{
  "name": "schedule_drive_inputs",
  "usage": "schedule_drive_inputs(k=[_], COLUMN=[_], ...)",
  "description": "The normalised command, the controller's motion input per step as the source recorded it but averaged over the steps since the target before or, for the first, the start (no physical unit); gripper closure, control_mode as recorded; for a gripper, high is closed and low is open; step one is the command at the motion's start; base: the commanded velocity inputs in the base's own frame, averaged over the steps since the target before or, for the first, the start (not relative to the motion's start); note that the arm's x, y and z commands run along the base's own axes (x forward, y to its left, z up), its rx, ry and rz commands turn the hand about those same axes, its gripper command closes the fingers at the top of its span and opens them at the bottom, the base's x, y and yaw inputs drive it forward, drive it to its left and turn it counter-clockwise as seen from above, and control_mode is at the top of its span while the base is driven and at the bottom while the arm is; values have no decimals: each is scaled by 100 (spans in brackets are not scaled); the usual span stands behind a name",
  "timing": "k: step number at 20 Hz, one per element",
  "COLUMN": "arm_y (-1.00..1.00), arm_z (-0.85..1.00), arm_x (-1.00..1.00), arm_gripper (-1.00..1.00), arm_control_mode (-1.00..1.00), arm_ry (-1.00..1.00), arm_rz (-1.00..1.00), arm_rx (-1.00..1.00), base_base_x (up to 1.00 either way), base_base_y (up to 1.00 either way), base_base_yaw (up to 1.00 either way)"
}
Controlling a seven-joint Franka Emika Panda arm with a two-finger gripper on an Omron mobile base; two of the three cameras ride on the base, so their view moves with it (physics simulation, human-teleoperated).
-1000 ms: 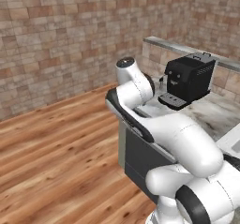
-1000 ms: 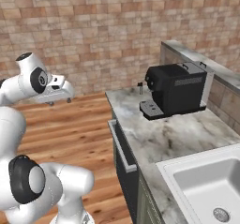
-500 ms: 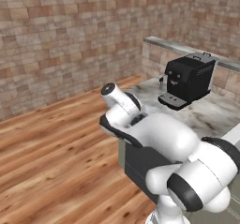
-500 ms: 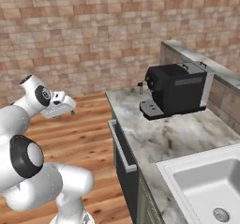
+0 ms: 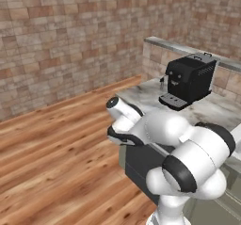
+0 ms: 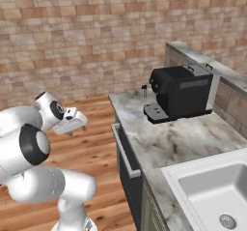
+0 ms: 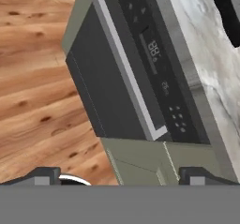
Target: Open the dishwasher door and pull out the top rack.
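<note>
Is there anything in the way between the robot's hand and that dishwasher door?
Nothing visible. The gripper hangs over bare wood floor, out in front of the dishwasher door, and its silver handle faces it unobstructed.

I'm holding my arm folded low with the wrist angled downward; my gripper (image 6: 72, 124) is hanging free, fingertips (image 7: 44, 175) spread wide apart.

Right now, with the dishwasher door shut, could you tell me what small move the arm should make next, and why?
Probably bring the pincer in toward the silver bar handle. The dishwasher door is closed, and in the right base view the pincer hangs over the wood floor, apart from the door. The hand view already looks at the handle, so a short approach seems right.
</note>
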Motion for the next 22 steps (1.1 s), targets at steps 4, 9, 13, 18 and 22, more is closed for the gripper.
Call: schedule_drive_inputs(k=[4,9,13,18,22], arm_y=[-42,-29,-16,-19,-19], arm_z=[-52,-55,-56,-47,-33], arm_x=[17,16,4,7,14], arm_gripper=[-100,-100,-100,-100,-100], arm_control_mode=[-100,-100,-100,-100,-100], arm_ry=[3,0,-5,-6,-4], arm_rz=[4,4,5,5,5], arm_rx=[0,-5,-14,-15,-12], base_base_x=[0,0,0,0,0], base_base_y=[0,0,0,0,0], base_base_yaw=[0,0,0,0,0])
